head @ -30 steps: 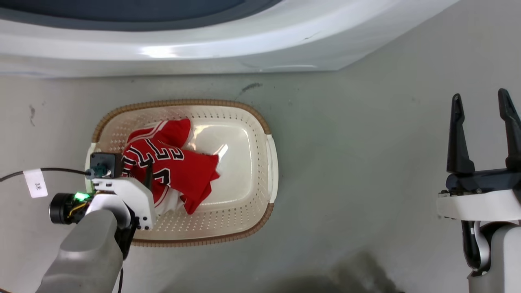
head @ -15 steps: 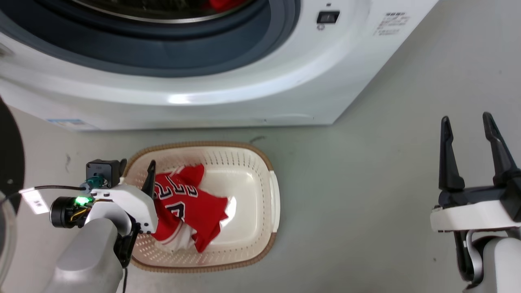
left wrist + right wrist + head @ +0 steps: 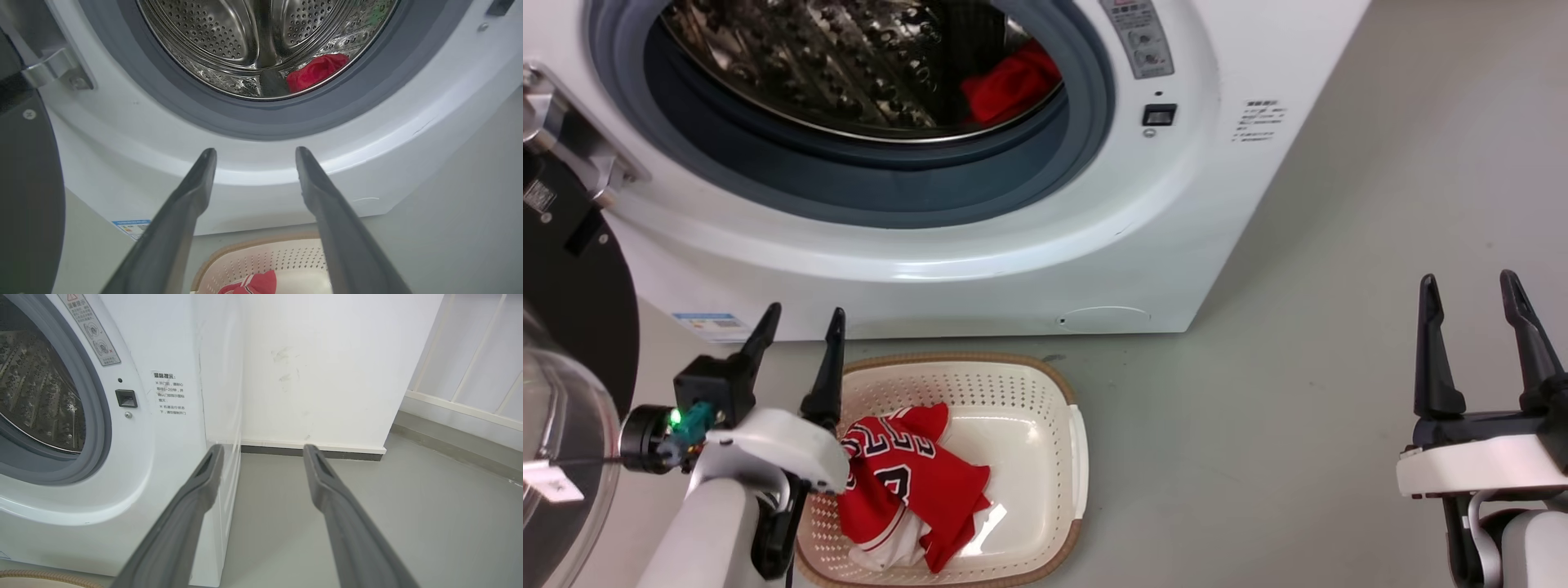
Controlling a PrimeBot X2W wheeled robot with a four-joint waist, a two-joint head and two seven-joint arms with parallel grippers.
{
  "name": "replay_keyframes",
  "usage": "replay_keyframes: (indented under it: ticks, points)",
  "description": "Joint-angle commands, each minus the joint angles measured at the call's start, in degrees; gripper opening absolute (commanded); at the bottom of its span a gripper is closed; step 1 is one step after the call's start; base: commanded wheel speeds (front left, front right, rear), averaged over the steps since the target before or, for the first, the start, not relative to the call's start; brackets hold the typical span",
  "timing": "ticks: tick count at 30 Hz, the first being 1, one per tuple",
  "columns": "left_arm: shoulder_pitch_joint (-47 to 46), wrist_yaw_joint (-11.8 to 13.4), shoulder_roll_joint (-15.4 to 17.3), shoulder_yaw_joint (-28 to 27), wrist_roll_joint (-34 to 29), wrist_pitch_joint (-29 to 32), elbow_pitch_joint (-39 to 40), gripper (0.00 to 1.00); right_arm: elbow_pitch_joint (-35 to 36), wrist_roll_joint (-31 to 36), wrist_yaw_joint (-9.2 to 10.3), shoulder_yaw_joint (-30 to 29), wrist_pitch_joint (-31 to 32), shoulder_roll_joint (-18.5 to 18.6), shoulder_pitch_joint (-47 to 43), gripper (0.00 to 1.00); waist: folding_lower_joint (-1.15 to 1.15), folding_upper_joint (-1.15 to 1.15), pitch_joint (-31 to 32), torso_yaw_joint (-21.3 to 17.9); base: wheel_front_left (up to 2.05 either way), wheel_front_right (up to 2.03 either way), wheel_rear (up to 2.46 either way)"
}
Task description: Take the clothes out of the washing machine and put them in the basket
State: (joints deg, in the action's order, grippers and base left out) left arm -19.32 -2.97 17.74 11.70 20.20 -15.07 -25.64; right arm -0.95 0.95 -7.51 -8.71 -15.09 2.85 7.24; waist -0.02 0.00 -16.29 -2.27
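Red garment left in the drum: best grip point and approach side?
Probably its bunched upper fold. The plain red garment lies crumpled low on the right of the steel drum, just behind the grey door ring. Come in from the front through the open door, over the ring, angling down and right. The left gripper faces the opening, jaws open.
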Motion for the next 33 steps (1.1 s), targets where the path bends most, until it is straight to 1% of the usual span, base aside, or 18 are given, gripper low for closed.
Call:
replay_keyframes:
  ticks: [1, 4, 7, 12, 14, 17, 19, 23, 27, 29, 30, 33]
  points:
    - [1.5, -0.9, -0.1, -0.6, -1.2, -0.2, 1.6, 1.00, 0.1, -0.5, 0.04, 0.2, -0.1, 0.1, -0.5, 1.00, 0.02, 0.00, 0.4, -0.7, 0.00, 0.00, 0.00]
    - [1.8, -2.0, -0.3, -1.7, -2.8, -0.2, 3.9, 1.00, 0.4, -0.8, 0.04, 0.5, -0.1, 0.1, -1.1, 1.00, 0.02, 0.00, 0.3, -1.4, 0.00, 0.00, 0.00]
    - [-0.1, -2.9, -0.2, -1.9, -3.8, -0.2, 5.2, 1.00, 0.6, -0.8, 0.04, 0.9, -0.1, 0.1, -1.3, 1.00, 0.02, 0.00, -0.9, -2.3, 0.00, 0.00, 0.00]
    - [-7.4, -4.1, 2.3, 0.8, -4.2, 0.3, 4.4, 1.00, 1.6, -1.9, 0.04, 0.4, -0.1, 0.0, 0.3, 1.00, 0.02, 0.00, -5.5, -4.3, 0.00, 0.00, 0.00]
    - [-11.2, -4.3, 3.5, 2.3, -3.8, 1.8, 4.4, 1.00, 1.8, -2.4, 0.04, 0.5, -0.1, 0.0, 0.6, 1.00, 0.02, 0.00, -7.5, -5.2, 0.00, 0.00, 0.00]
    - [-17.2, -4.4, 5.8, 3.8, -2.7, 5.6, 4.4, 1.00, 2.1, -3.3, 0.04, 0.9, -0.1, 0.0, 1.6, 1.00, 0.02, 0.00, -10.9, -6.6, 0.00, 0.00, 0.00]
    - [-21.3, -4.4, 6.8, 5.9, -0.4, 9.1, 3.4, 1.00, 2.2, -3.8, 0.04, 1.1, -0.1, 0.0, 1.9, 1.00, 0.02, 0.00, -12.9, -7.6, 0.00, 0.00, 0.00]
    - [-30.7, -4.4, 11.8, 10.4, 2.7, 14.6, 1.4, 1.00, 2.7, -4.7, 0.04, 2.2, -0.1, 0.0, 3.3, 1.00, 0.02, 0.00, -17.5, -10.0, 0.00, 0.00, 0.00]
    - [-40.1, -4.4, 15.1, 14.0, 5.9, 19.3, -1.4, 1.00, 3.0, -6.9, 0.04, 3.3, -0.1, 0.0, 4.9, 1.00, 0.02, 0.00, -22.0, -12.1, 0.00, 0.00, 0.00]
    - [-45.0, -4.4, 17.0, 15.3, 7.7, 21.6, -2.8, 1.00, 3.0, -7.9, 0.04, 4.6, -0.1, 0.0, 5.7, 1.00, 0.02, 0.00, -23.9, -13.5, 0.00, 0.00, 0.00]
    - [-45.0, -4.4, 17.0, 15.3, 7.7, 21.6, -2.8, 1.00, 3.0, -7.9, 0.04, 4.6, -0.1, 0.0, 5.7, 1.00, 0.02, 0.00, -23.9, -13.5, 0.00, 0.00, 0.00]
    - [-52.0, -4.4, 19.4, 16.8, 10.1, 25.3, -5.1, 1.00, 3.4, -9.5, 0.04, 6.5, -0.1, 0.0, 6.6, 1.00, 0.02, 0.00, -26.6, -15.6, 0.00, 0.00, 0.00]
